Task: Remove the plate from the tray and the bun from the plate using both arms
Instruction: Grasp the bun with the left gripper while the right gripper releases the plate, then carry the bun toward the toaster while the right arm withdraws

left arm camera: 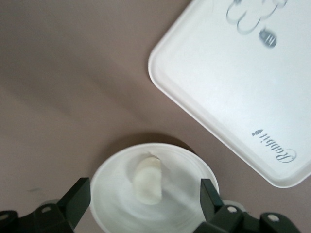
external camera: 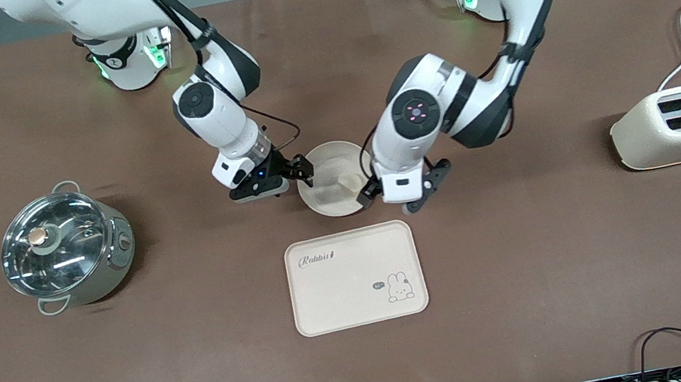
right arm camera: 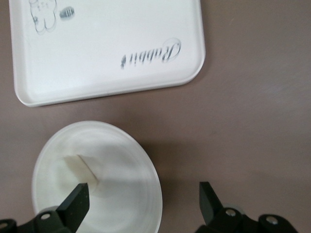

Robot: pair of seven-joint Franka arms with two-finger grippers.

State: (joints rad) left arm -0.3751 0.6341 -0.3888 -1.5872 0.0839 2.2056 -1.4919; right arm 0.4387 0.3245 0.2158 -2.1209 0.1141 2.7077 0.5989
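With the plate point(external camera: 333, 178) off the tray point(external camera: 356, 277), my left claw point(external camera: 406, 196) and right claw point(external camera: 284, 178) flank it at frame centre, spread and empty; next I grasp the bun point(external camera: 351, 181).

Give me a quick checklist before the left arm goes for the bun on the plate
1. Plate off the tray: ok, it sits on the table, farther from the front camera than the tray.
2. Bun still on the plate: ok, not yet removed.
3. Left gripper open: ok, its fingers straddle the bun from above.
4. Right gripper clear of the plate: cannot tell; its jaws are open, one finger over the plate's rim beside the bun.
5. Bun free of both grippers: ok, neither touches it.
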